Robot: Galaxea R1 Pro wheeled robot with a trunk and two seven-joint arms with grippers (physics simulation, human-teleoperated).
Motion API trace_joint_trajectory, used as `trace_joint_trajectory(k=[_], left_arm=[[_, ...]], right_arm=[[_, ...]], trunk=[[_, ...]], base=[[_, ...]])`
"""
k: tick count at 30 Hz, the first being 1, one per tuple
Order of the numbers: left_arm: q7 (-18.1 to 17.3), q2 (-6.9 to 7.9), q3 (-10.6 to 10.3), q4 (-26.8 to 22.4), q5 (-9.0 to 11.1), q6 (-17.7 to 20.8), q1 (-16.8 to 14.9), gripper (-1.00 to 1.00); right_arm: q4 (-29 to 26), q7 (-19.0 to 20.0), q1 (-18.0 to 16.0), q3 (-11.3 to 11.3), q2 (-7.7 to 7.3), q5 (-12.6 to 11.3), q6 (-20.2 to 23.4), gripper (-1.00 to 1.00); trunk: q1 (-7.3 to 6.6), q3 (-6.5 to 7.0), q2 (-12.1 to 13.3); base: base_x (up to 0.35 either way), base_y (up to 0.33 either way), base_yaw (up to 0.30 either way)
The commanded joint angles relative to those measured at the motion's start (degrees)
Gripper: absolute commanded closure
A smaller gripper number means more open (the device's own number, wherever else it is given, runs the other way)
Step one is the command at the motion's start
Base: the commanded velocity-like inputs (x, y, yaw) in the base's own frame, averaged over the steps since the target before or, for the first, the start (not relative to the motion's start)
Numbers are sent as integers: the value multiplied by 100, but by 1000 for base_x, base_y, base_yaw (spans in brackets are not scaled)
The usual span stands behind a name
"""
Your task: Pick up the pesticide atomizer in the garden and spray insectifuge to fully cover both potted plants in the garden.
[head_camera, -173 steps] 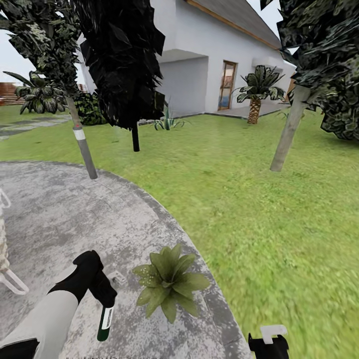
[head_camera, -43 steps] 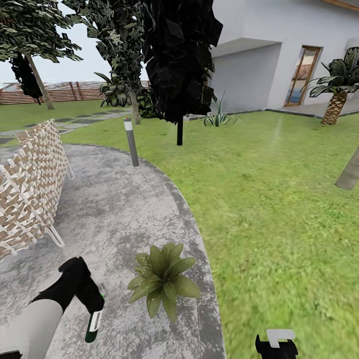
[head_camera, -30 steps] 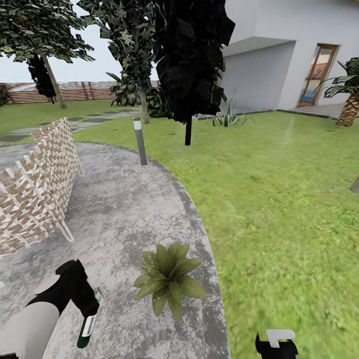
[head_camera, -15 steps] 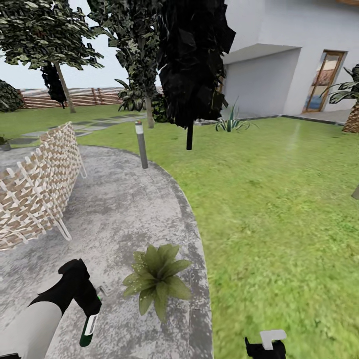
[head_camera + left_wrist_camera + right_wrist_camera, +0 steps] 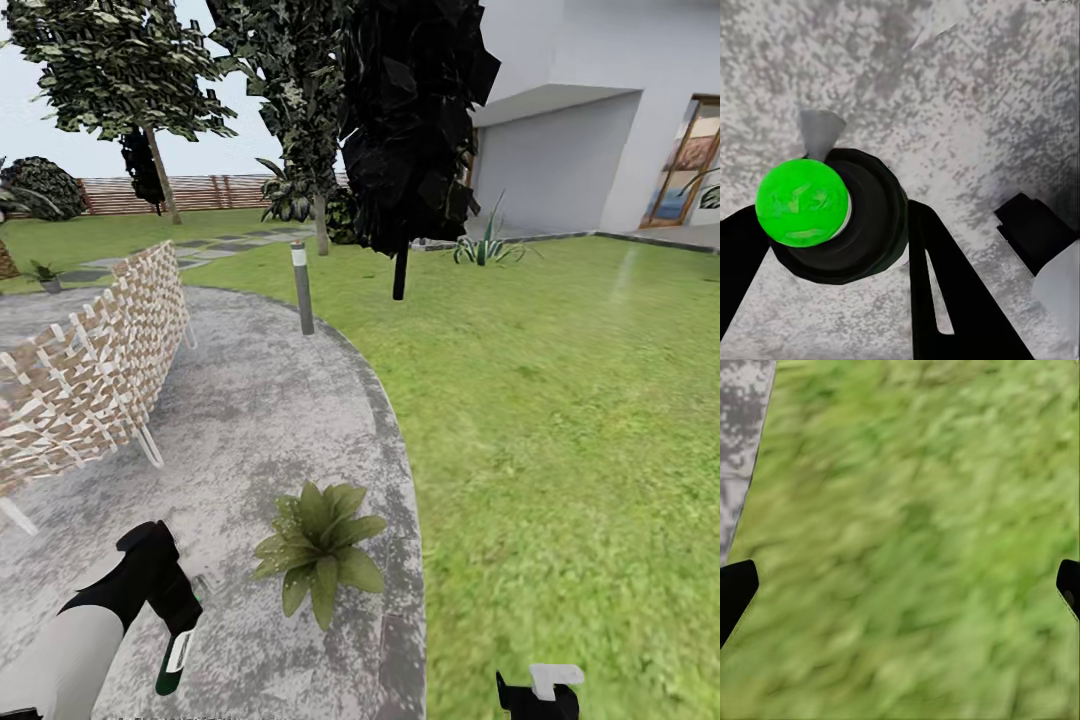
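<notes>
My left gripper [image 5: 180,612] is shut on the pesticide atomizer [image 5: 172,660], a slim dark green bottle with a white label band that hangs down over the grey speckled paving [image 5: 240,420] of the garden. In the left wrist view the atomizer [image 5: 832,214] points its bright green end at the camera, and black fingers [image 5: 945,292] clamp its sides. One potted plant [image 5: 318,548], a low rosette of pointed green leaves, sits on the paving just right of the bottle. Low over the lawn, my right gripper [image 5: 540,690] stands open; its tips sit wide apart over the grass [image 5: 900,585].
A woven lattice screen [image 5: 90,370] stands on the paving at the left. A grey bollard light [image 5: 302,287] and a dark tree trunk [image 5: 400,272] rise behind. A small leafy plant [image 5: 44,272] sits far left. Lawn [image 5: 560,420] spreads right toward the white house [image 5: 580,120].
The camera has swung left, so the lattice screen and fence came into view and the house slid right. My left gripper keeps the atomizer beside the potted plant.
</notes>
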Motion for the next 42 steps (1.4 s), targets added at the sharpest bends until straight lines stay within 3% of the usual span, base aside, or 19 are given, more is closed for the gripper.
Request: trace_joint_trajectory(k=[1, 10, 17, 31, 42], left_arm=[[-43, -12, 27, 0, -37, 54, -4, 100], [-44, -18, 32, 9, -34, 243, -4, 100], [-44, -18, 32, 9, -34, 265, -4, 100], [-44, -105, 34, 6, -26, 403, -4, 100], [-44, -97, 45, -58, -26, 426, -13, 100]], right_arm=[[8, -22, -5, -34, -1, 60, -20, -100], [8, -5, 0, -25, -8, 77, -28, -100], [8, -9, -2, -25, -1, 71, -28, -100], [8, -13, -3, -25, -1, 69, -28, -100], [8, -17, -5, -25, -1, 69, -28, -100]], trunk=[[0, -5, -2], [0, -5, -2], [0, -5, -2], [0, -5, -2], [0, -5, -2]], base=[[110, -218, 277], [112, -251, 82], [-127, -254, 14], [-56, -258, 258], [76, -265, 71]])
